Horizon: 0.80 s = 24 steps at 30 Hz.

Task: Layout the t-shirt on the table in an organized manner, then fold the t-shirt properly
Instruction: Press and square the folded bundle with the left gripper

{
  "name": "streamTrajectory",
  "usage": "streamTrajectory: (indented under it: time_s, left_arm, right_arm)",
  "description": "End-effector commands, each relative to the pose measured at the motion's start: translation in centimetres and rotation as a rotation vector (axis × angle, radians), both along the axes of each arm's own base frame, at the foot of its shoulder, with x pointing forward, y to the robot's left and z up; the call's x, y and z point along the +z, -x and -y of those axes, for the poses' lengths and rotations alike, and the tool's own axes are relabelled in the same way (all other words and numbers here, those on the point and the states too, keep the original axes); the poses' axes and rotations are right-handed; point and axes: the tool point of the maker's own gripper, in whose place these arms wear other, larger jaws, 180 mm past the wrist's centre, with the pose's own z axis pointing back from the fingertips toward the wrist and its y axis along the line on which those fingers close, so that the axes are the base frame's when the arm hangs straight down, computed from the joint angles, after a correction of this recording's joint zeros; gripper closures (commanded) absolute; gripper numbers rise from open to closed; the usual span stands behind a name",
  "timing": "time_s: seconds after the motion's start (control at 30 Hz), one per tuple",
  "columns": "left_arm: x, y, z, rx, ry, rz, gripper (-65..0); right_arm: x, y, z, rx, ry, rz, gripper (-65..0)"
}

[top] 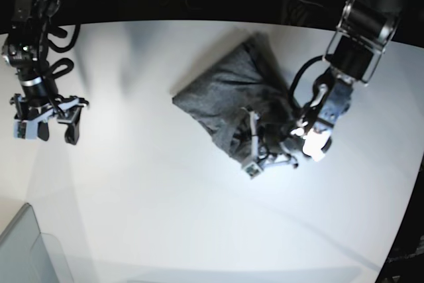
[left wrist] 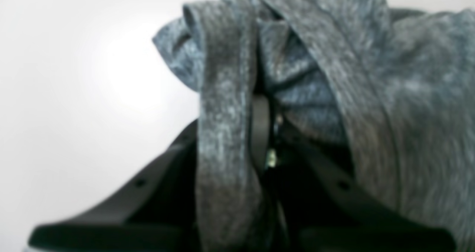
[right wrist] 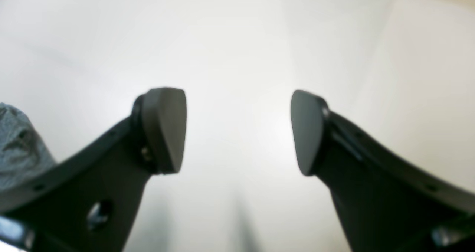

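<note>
The base view alone shows the whole layout: one dark grey t-shirt [top: 232, 101] lies bunched in a rough diamond on the white desk [top: 165, 210], nearer the far edge and toward the side of the left arm, with a translucent bin [top: 30, 253] at the near corner on the right arm's side. The left wrist view adds what the base view cannot resolve: the left end effector [left wrist: 265, 133] is clenched on the t-shirt [left wrist: 371, 77], a band of fabric draped over one finger [left wrist: 148, 192] and folds bunched above the tips. The right wrist view shows the right end effector [right wrist: 237, 131] released, its two pads [right wrist: 167, 129] spread wide over bare desk [right wrist: 237, 40], a scrap of grey cloth at the frame's left edge. In the base view it hangs near the desk's edge, well apart from the shirt. Counted: one shirt, two arms, one bin.
</note>
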Motion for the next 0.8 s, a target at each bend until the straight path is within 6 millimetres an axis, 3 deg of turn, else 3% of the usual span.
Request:
streamTrajectory:
  time_s: [0.0, 0.07, 0.2, 0.27, 0.33, 0.4, 0.5, 0.63, 0.77]
  left_arm:
    - [0.6, -0.8, 1.5, -0.069, -0.042, 0.025, 0.0]
    - [1.5, -1.9, 4.4, -0.187, -0.091, 0.07, 0.0]
    - [3.4, -1.9, 12.3, -0.442, -0.069, 0.198, -0.1]
    - [3.2, -0.9, 15.7, -0.543, -0.079, 0.23, -0.1]
    - [2.4, -0.2, 17.8, -0.603, -0.128, 0.245, -0.1]
    - [1.7, -0.5, 17.9, -0.63, -0.212, 0.248, -1.0]
    - [0.4, -1.0, 16.0, -0.639, -0.313, 0.241, -6.7]
    - [0.9, -1.7, 15.6, -0.597, -0.292, 0.242, -14.7]
    - [1.9, -3.8, 13.9, -0.439, -0.203, 0.217, -15.0]
  right_arm:
    - [1.3, -0.2, 0.4, -0.002, 0.009, 0.046, -44.1]
    - [1.3, 0.1, 1.0, -0.018, 0.014, 0.044, -44.1]
    - [1.5, 0.6, 2.5, -0.059, 0.025, 0.047, -44.1]
    - [1.3, 1.4, 3.5, -0.084, 0.034, 0.034, -44.1]
    - [1.5, 1.9, 4.6, -0.114, 0.044, 0.034, -44.1]
    - [1.7, 2.2, 5.6, -0.141, 0.052, 0.038, -44.1]
    - [1.6, 3.2, 6.8, -0.171, 0.064, 0.027, -44.1]
    - [1.9, 3.5, 7.6, -0.195, 0.073, 0.03, -44.1]
    - [1.9, 3.5, 7.6, -0.195, 0.073, 0.03, -44.1]
